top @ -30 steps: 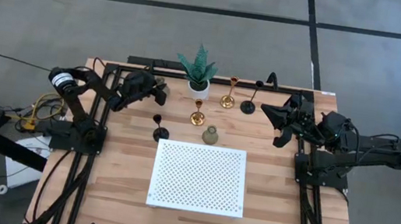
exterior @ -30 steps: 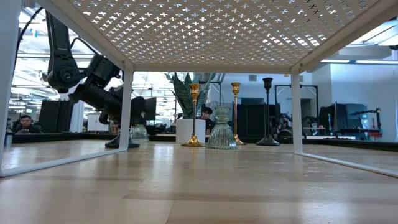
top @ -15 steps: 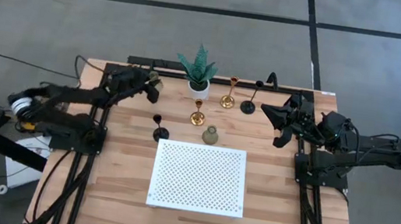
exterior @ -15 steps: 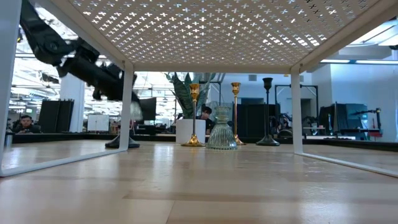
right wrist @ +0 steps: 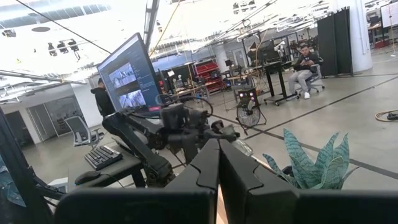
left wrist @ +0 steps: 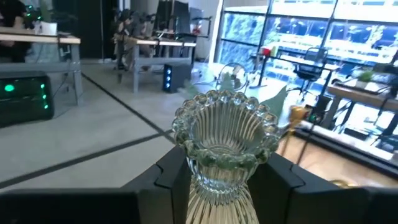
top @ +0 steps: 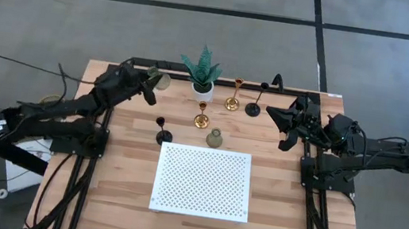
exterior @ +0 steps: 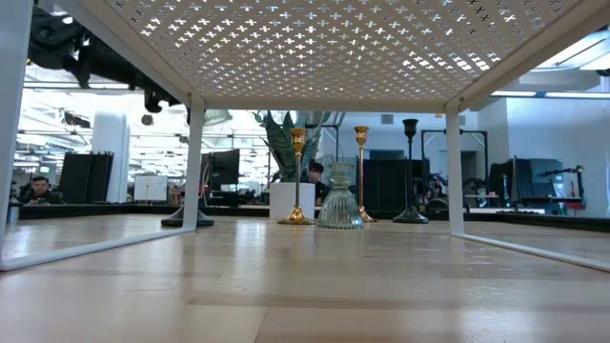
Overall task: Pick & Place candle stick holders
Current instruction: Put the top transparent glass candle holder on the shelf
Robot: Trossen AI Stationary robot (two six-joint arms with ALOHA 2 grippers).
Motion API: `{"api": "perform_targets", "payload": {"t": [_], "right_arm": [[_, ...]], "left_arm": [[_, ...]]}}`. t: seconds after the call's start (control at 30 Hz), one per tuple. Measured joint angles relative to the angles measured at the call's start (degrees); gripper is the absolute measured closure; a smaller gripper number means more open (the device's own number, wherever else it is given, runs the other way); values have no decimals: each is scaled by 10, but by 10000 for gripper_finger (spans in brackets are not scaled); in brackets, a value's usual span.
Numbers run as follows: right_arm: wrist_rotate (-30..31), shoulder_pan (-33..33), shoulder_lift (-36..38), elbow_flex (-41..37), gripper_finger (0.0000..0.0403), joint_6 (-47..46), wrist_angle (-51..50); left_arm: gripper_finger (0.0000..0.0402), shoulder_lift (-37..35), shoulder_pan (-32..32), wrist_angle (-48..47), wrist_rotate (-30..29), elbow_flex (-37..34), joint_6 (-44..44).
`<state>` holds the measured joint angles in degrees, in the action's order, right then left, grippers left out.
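My left gripper [top: 152, 85] is shut on a grey-green ribbed bell-shaped holder [top: 163, 82] in the air over the table's far left, beside the plant. It fills the middle of the left wrist view [left wrist: 224, 134]. On the table stand two gold stemmed holders [top: 234, 95] [top: 202, 116], two black stemmed holders [top: 254, 105] [top: 162, 132] and a second grey-green holder [top: 215, 138], each on its base. My right gripper [top: 280, 119] waits shut and empty at the far right. My left gripper pinches the holder's narrow waist [left wrist: 205, 171], just under its beaded rim, between its two fingers [left wrist: 171, 177], one on each side. The holder sits upright in the hold, rim up. It is lifted clear of the table.
A green spiky plant in a white pot [top: 203, 73] stands at the far edge, close to the held holder. A white perforated rack [top: 203, 180] on legs takes up the table's near middle. Bare wood lies to the left and right of the rack.
My left gripper has risen from table height with the grey-green holder, its arm stretching out toward the far edge. The holder, which stood on the table, now hangs upright well above it, a little nearer the plant.
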<state>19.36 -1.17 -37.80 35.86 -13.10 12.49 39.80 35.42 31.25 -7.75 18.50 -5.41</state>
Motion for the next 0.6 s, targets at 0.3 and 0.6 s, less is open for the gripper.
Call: {"api": "perform_targets", "payload": {"t": [0.3,0.6], "right_arm": [[0,0,0,0,403,0,0],[0,0,0,0,403,0,0]], "left_arm": [[275,-7,-130,-151,-96,116,51],[277,-2,-294,-171,-218,188,56]]}}
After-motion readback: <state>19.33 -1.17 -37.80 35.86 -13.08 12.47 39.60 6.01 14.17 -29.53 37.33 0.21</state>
